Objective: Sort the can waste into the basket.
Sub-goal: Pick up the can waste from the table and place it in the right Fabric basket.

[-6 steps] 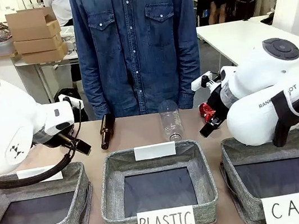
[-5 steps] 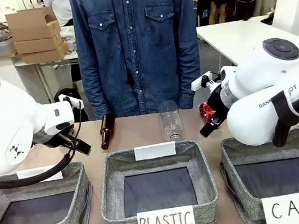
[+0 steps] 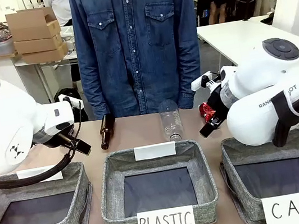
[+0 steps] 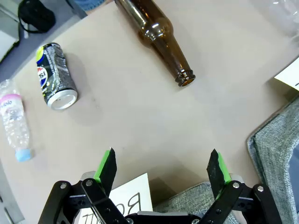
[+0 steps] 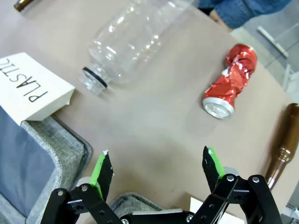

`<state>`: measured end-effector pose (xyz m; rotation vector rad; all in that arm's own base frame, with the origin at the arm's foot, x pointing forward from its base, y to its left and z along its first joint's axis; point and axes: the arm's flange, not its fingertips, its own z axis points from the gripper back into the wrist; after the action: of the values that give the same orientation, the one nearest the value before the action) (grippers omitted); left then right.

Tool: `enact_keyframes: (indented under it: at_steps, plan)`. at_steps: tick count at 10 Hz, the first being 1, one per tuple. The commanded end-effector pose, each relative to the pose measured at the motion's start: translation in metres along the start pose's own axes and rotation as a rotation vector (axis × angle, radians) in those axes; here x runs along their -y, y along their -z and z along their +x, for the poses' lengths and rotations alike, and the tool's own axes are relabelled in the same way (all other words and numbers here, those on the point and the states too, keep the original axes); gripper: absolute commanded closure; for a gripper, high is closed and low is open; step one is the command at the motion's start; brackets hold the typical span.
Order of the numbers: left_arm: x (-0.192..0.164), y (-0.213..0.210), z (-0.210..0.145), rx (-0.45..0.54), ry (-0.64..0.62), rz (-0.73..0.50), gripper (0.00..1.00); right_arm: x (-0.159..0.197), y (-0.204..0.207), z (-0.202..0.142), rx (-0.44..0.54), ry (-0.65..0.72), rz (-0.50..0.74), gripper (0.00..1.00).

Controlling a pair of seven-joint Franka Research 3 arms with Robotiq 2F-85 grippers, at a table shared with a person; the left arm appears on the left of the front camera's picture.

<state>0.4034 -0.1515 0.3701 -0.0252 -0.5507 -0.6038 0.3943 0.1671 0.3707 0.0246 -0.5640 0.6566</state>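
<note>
Sitting nearest the robot at the right end of the near row, the basket [image 3: 233, 187] behind the CAN card [image 3: 293, 208] shows a bare dark floor in the front view, though the right arm covers its far edge, so no can appears to have been sorted yet. To its left stand the PLASTIC basket [image 3: 110, 204] and the BOTTLE basket [image 3: 84, 197], both also bare inside. Just past the baskets' far rims, the right gripper [image 5: 156, 161] hangs over open tabletop with its jaws wide apart and nothing between them. The left gripper [image 4: 162, 161] hangs the same way on the left side, jaws spread and empty. Farther out from the right gripper lies the crumpled red can [image 5: 230, 80] on its side. A clear plastic bottle [image 5: 133, 35] lies apart from the can on one side and a brown bottle neck [image 5: 282, 140] lies near it on the other. Beyond the left gripper, the dark can [image 4: 56, 76] lies on its side near a small clear bottle [image 4: 16, 121], well apart from another brown glass bottle [image 4: 156, 32]. At the far edge a person [image 3: 138, 45] stands with their hands off the table. By this reading the task is at its start: both cans have yet to be picked up and dropped in, and the red one looks the closer pick for the right arm.
</note>
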Motion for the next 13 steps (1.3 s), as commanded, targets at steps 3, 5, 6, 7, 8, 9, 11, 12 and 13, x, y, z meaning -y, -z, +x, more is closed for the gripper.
enact_keyframes:
  at_steps: [3,5,6,7,8,9,11,12,13]
  plan:
    - [0.000,0.000,0.000,0.000,0.001,0.000,0.00,0.000,0.000,0.000,0.000,0.000,0.000,0.00]
    - [0.000,0.000,0.000,0.000,0.001,0.000,0.00,0.000,0.000,0.000,0.000,0.000,0.000,0.00]
    - [0.000,0.000,0.000,0.000,0.001,0.000,0.00,0.000,0.000,0.000,0.000,0.000,0.000,0.00]
    - [0.000,0.000,0.000,0.000,0.001,0.000,0.00,0.000,0.000,0.000,0.000,0.000,0.000,0.00]
    - [0.000,0.000,0.000,0.000,0.001,0.000,0.00,0.000,0.000,0.000,0.000,0.000,0.000,0.00]
    - [0.000,0.000,0.000,0.000,0.000,0.000,0.00,0.000,0.000,0.000,0.000,0.000,0.000,0.00]
    - [-0.014,-0.075,-0.001,-0.050,0.064,-0.003,0.00,0.014,-0.074,0.010,-0.041,0.165,0.012,0.00]
    - [-0.018,-0.120,-0.014,-0.004,0.171,-0.050,0.00,0.018,-0.119,0.006,-0.044,0.196,-0.001,0.00]
    - [-0.017,-0.166,-0.035,0.048,0.281,-0.066,0.00,0.013,-0.165,-0.007,0.041,0.120,0.103,0.00]
